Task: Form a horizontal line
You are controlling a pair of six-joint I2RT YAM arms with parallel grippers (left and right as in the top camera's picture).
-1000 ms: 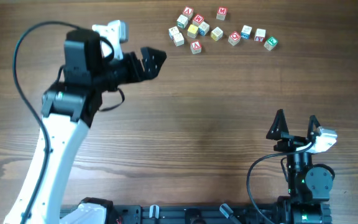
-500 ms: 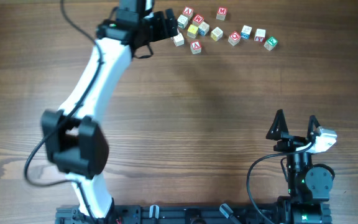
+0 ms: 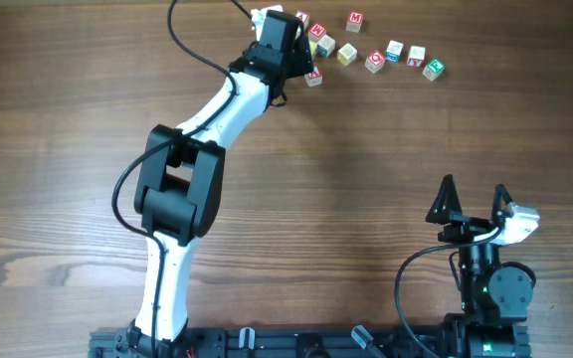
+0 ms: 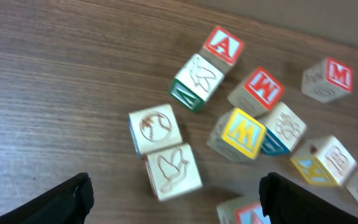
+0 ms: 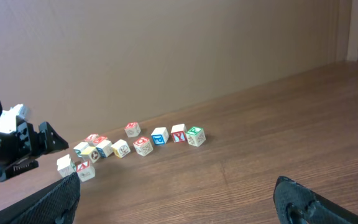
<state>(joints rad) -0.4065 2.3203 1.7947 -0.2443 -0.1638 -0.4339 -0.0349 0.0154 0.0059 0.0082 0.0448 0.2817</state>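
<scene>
The letter cubes lie in a loose cluster at the table's far edge, not in a row. My left gripper [image 3: 288,58] hangs open over the cluster's left end [image 4: 176,208]. A cream bird cube [image 4: 173,171] lies just ahead of the gap between its fingers. A second cream cube [image 4: 155,127] touches it. A red-"A" cube [image 4: 248,213] sits at the right finger [image 3: 313,76]. A pale yellow cube [image 3: 347,54] lies further right. My right gripper [image 3: 474,204] is open and empty near the front edge [image 5: 179,202]. In its view the cream cube [image 5: 66,165] and the red-"A" cube [image 5: 84,169] sit side by side.
Other loose cubes spread to the right: a yellow-faced one [image 4: 241,134], a red "M" cube [image 3: 355,19], a red one [image 3: 375,61], a blue one [image 3: 394,50] and a green one [image 3: 433,68]. A brown wall [image 5: 166,50] stands behind the table.
My left arm has swung from the table's left side out to the far edge and now reaches over the cube cluster. The cubes and the right arm have not moved.
</scene>
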